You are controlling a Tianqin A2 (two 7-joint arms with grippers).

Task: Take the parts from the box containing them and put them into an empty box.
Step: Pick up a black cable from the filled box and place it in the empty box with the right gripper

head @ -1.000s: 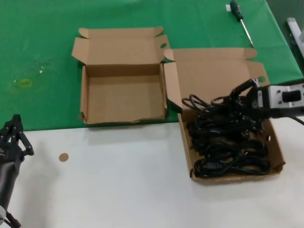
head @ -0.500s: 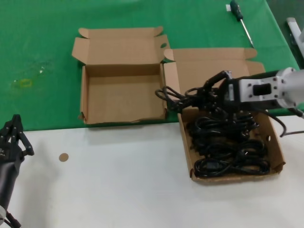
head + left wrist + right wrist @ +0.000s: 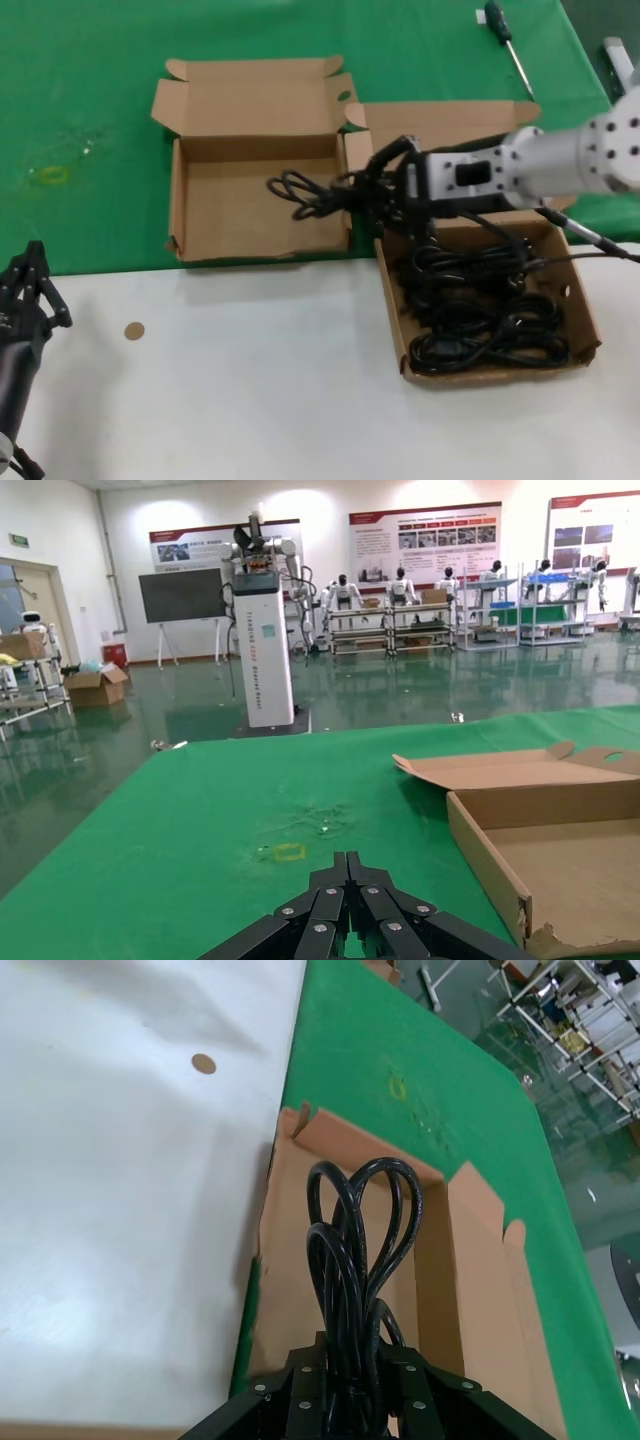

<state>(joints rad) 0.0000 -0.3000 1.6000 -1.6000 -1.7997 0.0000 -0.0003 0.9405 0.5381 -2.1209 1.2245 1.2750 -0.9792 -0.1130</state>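
Factory hall with display boards behind; table (image 3: pixel 250 400) is green cloth on the far half, white on the near half.

Source box (image 3: pixel 490 290), the wider one, sits at the right, straddling the green/white line, lid folded toward the far edge. It's packed with black coiled cords (image 3: pixel 480 315), tangled and overlapping.

Empty box (image 3: pixel 255 200) is just left of it on the green, mid-table, walls touching or nearly so; nothing on its floor yet.

Right hand (image 3: pixel 385 188) is over the seam between the two boxes, clamped on one cord bundle (image 3: pixel 305 192). The loops stick out sideways over the empty box, clear of its floor. The wrist view shows the pinch at the bundle's waist, loops fanning out ahead.

Left hand (image 3: pixel 25 285) is parked at the near-left corner, fingers pressed together, holding nothing.

Screwdriver (image 3: pixel 505 40) lies near the far-right edge; irrelevant.

Handling call: cords are light, floppy, glossy, probably slippery. Grab mid-coil where strands bunch, not a single loop. Loose ends may snag neighbours or the box wall.
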